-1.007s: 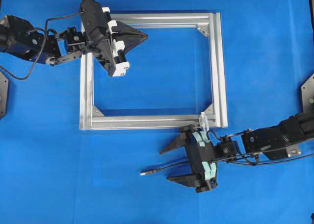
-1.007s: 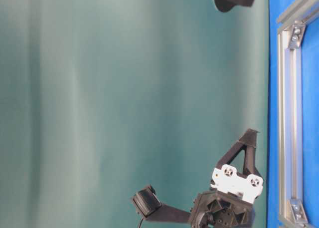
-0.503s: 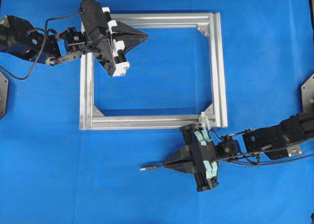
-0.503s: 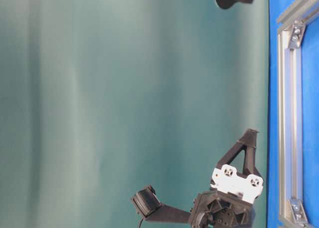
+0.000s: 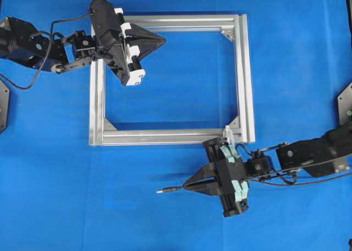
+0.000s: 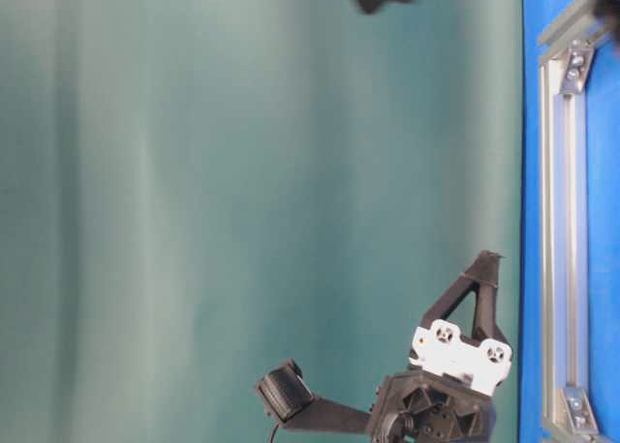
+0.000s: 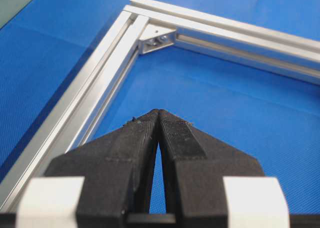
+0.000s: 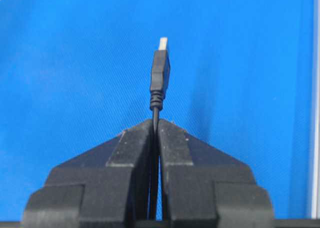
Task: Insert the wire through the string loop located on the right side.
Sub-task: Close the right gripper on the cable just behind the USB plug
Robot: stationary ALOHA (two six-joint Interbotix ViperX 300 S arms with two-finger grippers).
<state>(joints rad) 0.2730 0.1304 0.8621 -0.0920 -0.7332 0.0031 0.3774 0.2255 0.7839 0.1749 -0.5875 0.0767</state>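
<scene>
Aluminium bars with grooved channels form a square frame (image 5: 242, 75) on the bench (image 5: 297, 53), which is covered in matte blue cloth with a fine weave. Triangular metal brackets brace the frame's inner corners; the left wrist view shows one bracket (image 7: 157, 37) close up with its screws. The wire (image 5: 175, 189) is a thin black cable ending in a ribbed black plug body and a small pale metal tip.

The overhead view shows the right gripper (image 5: 193, 185) below the frame's lower bar, its black wedge-shaped fingers pressed together on the wire, with the plug tip sticking out to the left, just past the fingertips. The right wrist view confirms the clamp: the cable runs between the closed fingers (image 8: 172, 145) and the plug (image 8: 160, 73) stands straight ahead of them over bare cloth.

The string loop (image 5: 229, 134), a small whitish shape, sits on the frame's lower right corner, just above the right gripper's body; only the overhead view shows it.

The left gripper (image 5: 160, 40) hangs over the frame's upper left corner, fingers closed on nothing. The table-level view shows its underside and white mounts.
</scene>
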